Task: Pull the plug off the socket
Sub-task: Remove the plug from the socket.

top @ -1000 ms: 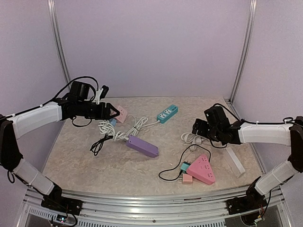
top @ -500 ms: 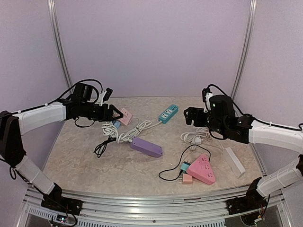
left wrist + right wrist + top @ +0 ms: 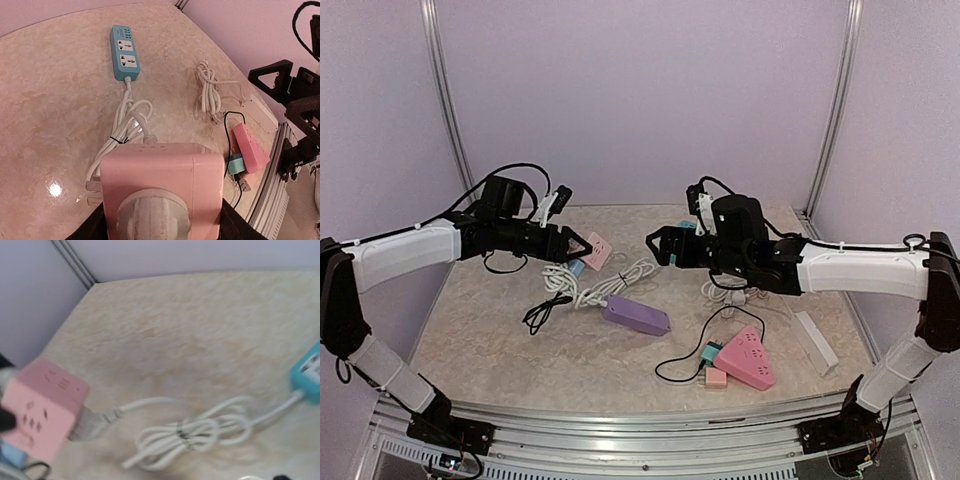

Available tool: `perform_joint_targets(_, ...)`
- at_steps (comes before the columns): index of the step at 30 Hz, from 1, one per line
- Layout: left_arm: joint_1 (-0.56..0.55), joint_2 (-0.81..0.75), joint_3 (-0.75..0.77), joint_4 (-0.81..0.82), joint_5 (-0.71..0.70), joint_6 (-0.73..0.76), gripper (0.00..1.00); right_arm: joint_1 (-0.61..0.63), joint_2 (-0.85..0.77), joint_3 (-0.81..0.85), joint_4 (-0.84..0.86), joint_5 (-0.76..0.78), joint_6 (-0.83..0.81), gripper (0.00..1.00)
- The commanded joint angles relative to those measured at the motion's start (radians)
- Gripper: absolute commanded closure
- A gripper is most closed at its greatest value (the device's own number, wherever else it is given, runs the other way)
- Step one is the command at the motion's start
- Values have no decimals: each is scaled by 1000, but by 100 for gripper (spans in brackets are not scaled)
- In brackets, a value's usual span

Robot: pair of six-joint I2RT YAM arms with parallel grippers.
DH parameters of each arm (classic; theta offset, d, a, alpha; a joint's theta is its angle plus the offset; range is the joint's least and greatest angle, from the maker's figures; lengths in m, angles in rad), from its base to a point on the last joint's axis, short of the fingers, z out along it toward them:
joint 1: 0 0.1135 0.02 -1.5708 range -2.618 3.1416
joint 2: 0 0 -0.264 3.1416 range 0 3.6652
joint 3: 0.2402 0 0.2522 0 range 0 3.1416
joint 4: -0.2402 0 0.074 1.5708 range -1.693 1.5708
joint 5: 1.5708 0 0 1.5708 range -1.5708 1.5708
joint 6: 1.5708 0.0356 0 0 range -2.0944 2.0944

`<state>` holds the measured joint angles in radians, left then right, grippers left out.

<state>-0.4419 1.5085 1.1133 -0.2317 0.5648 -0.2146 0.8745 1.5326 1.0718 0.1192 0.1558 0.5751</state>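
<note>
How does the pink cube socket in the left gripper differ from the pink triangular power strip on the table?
Shape: the pink cube socket is blocky; the pink triangular power strip is a flat wedge.
Pose: the cube is held by the left gripper; the strip lies on the table.
Plug: the cube carries a white plug; the strip has a teal plug at its edge.
Both are pink.

Table (image 3: 490, 350), beige marbled top. On it:
- purple pwr strip (image 3: 635, 314), ctr
- teal strip (image 3: 124, 51), far side, w/ tied wht cord bundle (image 3: 131, 125)
- 2nd wht cord coil (image 3: 210, 92), rt
- pink triangular strip (image 3: 746, 357), near rt
- wht strip (image 3: 815, 341), rt edge
</note>
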Motion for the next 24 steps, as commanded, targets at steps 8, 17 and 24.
perform_joint_targets(8, -259, -216, -55, 83, -480, 250, 100, 46, 134, 69, 179, -206, 324, 5)
perform_joint_targets(17, -276, -178, -35, 53, -536, 235, 100, 95, 177, 66, 243, -222, 389, 6)
perform_joint_targets(24, -303, -169, -51, 75, -487, 256, 100, 95, 242, 95, 261, -250, 411, 13)
